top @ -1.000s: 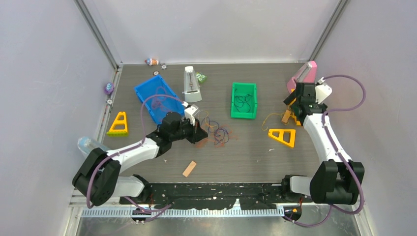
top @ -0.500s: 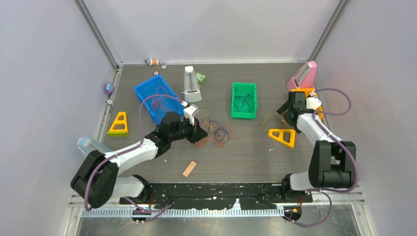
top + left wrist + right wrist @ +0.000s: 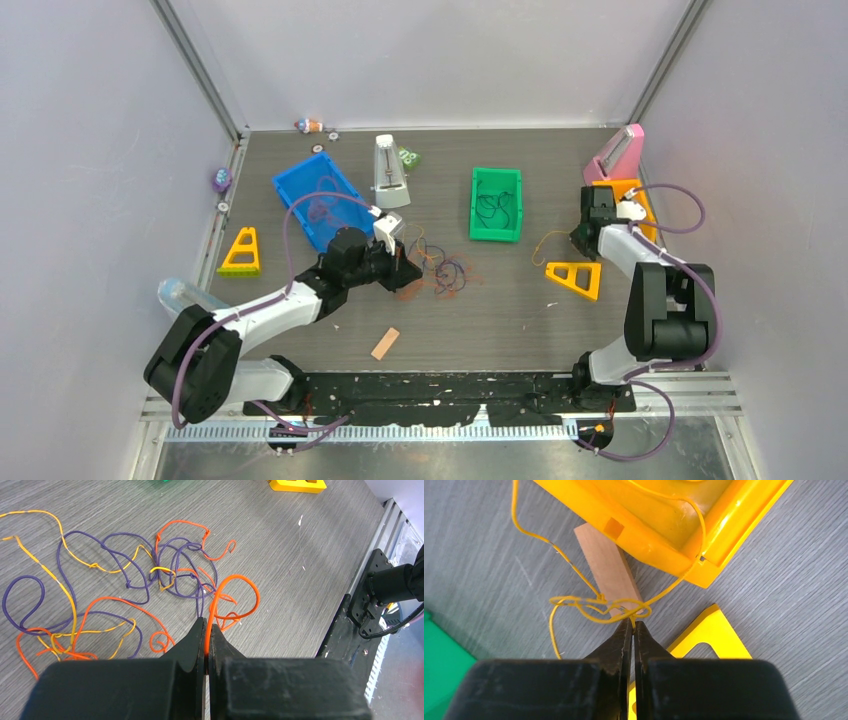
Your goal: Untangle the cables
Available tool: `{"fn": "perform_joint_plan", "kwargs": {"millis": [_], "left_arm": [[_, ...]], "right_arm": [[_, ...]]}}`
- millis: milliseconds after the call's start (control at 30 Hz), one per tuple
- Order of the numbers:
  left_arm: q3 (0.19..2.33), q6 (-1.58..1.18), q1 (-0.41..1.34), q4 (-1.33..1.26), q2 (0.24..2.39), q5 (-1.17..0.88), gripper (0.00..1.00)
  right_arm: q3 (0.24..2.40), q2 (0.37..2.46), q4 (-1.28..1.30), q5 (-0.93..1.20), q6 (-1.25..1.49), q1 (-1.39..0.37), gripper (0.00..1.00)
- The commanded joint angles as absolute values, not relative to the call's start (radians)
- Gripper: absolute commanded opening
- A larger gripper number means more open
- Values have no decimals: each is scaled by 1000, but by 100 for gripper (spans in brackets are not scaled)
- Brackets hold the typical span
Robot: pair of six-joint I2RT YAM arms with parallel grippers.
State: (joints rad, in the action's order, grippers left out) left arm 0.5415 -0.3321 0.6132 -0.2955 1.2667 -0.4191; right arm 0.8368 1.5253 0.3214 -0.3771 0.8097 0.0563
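A tangle of thin orange, purple and yellow cables [image 3: 442,272] lies mid-table. In the left wrist view, purple loops [image 3: 115,555] and yellow strands [image 3: 65,595] spread over the wood. My left gripper [image 3: 206,622] is shut on an orange cable [image 3: 235,580] that loops up from its tips; from above it [image 3: 405,268] sits at the tangle's left edge. A separate yellow cable [image 3: 574,602] lies knotted over a wooden stick [image 3: 609,575] at the right. My right gripper [image 3: 633,621] is shut on that knot and shows low over the table [image 3: 577,240].
A green bin [image 3: 496,204] holds a dark cable, and a blue bin [image 3: 318,200] holds more wire. Yellow triangle blocks [image 3: 241,252] [image 3: 576,277], an orange tray [image 3: 664,515], a pink wedge [image 3: 615,152], a white wedge [image 3: 389,172] and a loose wooden stick [image 3: 385,343] stand around.
My right arm dropped from beside the pink wedge to the yellow cable, and its jaws closed on it. The left arm stayed put, still pinching the orange cable.
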Motion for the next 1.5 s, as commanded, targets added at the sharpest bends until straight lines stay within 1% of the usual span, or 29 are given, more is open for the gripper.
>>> {"fn": "perform_joint_plan", "kwargs": {"millis": [0, 200, 400, 567, 700, 933, 1033, 1067, 1133, 1167, 1200, 1233, 1300, 1333, 1400, 1467], "left_arm": [[555, -311, 617, -319, 1274, -416, 0], [558, -310, 617, -318, 1276, -416, 0], [558, -311, 618, -319, 1277, -418, 0], [558, -312, 617, -319, 1279, -419, 0], [561, -313, 617, -320, 1280, -423, 0], [561, -313, 618, -321, 1282, -422, 0], [559, -311, 617, -318, 1280, -422, 0], [559, -310, 617, -317, 1279, -419, 0], [559, -309, 617, -315, 1278, -417, 0], [559, -308, 617, -315, 1277, -417, 0], [559, -308, 617, -313, 1277, -417, 0], [561, -308, 618, -314, 1279, -418, 0], [563, -310, 617, -314, 1281, -422, 0], [564, -311, 617, -314, 1282, -423, 0], [565, -311, 617, -313, 1282, -424, 0], [564, -311, 617, -313, 1282, -424, 0]], "right_arm": [[900, 1440, 326, -355, 816, 83, 6], [967, 1382, 344, -216, 782, 203, 5], [1054, 1394, 376, -160, 754, 304, 5], [1097, 1423, 371, -147, 772, 352, 5], [1132, 1518, 346, -126, 802, 366, 5], [1199, 1767, 347, -164, 844, 364, 5], [1212, 1818, 357, -168, 846, 364, 6], [1207, 1823, 352, -163, 845, 365, 8], [1198, 1811, 345, -162, 830, 363, 17], [1198, 1789, 348, -172, 819, 359, 27], [1205, 1775, 354, -208, 797, 353, 32], [1211, 1745, 378, -228, 785, 341, 46], [1220, 1695, 402, -271, 750, 324, 60], [1218, 1678, 414, -291, 736, 317, 62], [1200, 1624, 418, -306, 725, 311, 71], [1173, 1568, 416, -301, 717, 309, 75]]}}
